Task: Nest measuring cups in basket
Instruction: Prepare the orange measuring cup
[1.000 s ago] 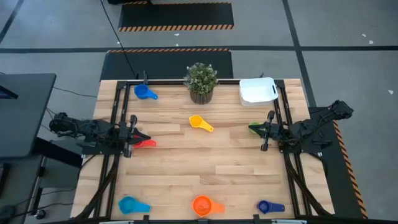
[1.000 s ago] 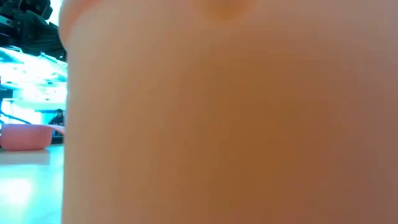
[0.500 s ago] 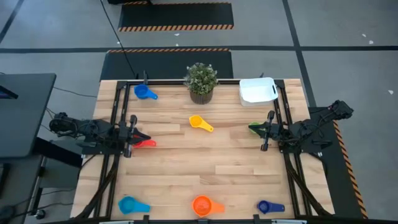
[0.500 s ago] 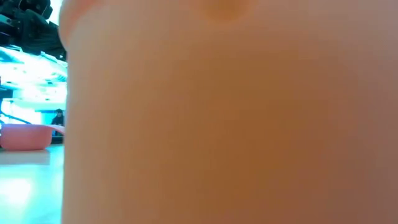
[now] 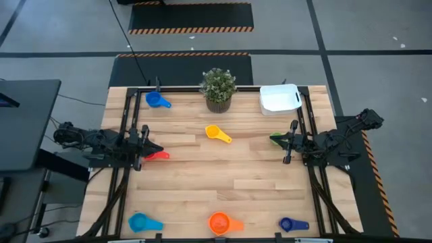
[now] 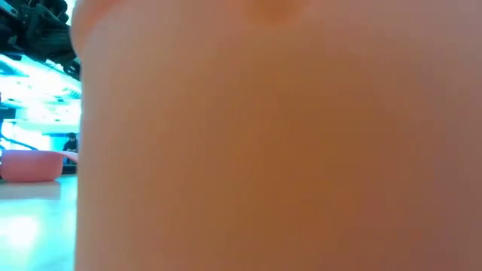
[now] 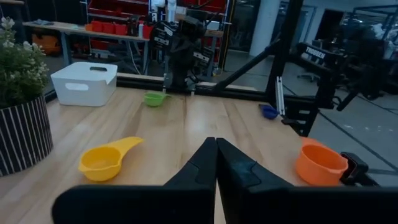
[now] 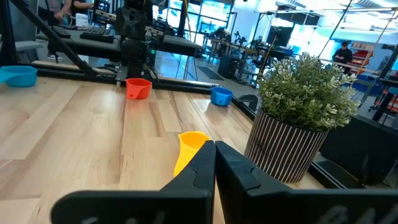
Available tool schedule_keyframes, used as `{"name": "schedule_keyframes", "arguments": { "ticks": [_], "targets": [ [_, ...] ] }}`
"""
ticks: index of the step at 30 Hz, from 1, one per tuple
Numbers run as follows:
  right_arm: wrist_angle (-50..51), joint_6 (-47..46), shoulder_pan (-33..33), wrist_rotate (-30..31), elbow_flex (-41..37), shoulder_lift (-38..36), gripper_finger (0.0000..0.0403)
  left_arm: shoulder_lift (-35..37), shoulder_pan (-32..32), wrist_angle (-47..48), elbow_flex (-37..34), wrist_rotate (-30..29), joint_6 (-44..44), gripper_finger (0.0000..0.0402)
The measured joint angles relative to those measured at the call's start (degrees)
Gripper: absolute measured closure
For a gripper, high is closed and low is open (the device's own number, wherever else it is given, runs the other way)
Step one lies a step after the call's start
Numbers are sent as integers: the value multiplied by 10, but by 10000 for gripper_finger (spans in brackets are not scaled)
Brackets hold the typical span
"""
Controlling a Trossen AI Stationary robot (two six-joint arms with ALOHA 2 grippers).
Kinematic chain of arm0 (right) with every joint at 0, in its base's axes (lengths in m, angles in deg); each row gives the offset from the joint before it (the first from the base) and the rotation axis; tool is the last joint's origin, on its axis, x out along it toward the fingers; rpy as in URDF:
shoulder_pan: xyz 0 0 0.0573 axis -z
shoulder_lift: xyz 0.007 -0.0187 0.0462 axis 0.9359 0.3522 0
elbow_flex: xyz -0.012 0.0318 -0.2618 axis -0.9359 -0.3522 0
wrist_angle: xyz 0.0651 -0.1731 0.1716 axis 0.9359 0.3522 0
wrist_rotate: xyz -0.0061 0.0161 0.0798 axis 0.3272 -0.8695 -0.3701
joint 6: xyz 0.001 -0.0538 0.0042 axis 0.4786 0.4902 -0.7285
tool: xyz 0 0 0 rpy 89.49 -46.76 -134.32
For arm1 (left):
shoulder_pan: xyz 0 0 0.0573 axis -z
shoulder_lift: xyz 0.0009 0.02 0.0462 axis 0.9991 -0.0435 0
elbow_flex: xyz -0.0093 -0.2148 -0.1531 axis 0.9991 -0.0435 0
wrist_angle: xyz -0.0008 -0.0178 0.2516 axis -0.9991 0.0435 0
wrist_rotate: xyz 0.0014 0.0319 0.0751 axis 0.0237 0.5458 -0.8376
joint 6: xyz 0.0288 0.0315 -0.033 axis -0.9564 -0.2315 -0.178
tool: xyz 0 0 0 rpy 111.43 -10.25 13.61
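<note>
Cups scattered over table (image 5: pixel 223 182), none in basket (image 5: pixel 279 98).

Basket sits at far right corner, beside potted plant (image 5: pixel 218 88). Yellow cup (image 5: pixel 217 133) near table centre; blue cup (image 5: pixel 157 100) at far left; light blue cup (image 5: pixel 140 221), orange cup (image 5: pixel 219 221) and dark blue cup (image 5: pixel 289 224) along near edge. Red cup (image 5: pixel 159 155) just beside left gripper (image 5: pixel 152 148) at left edge, fingers pressed together, holding nothing. Green cup (image 5: pixel 277 140) just beside right gripper (image 5: pixel 283 140) at right edge, fingers likewise pressed together and empty. Low view blocked by an orange surface.
</note>
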Motion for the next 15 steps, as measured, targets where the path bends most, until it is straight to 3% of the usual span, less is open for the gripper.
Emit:
{"name": "schedule_keyframes", "arguments": {
  "ticks": [3,8,15],
  "targets": [
    [0,0,0,0,0,0,385,0,0,0,0,-3,11,388],
    [0,0,0,0,0,0,385,-22,0,3,23,-55,29,397],
    [0,0,0,0,0,0,385,-163,0,46,144,-147,30,399]
  ]
}}
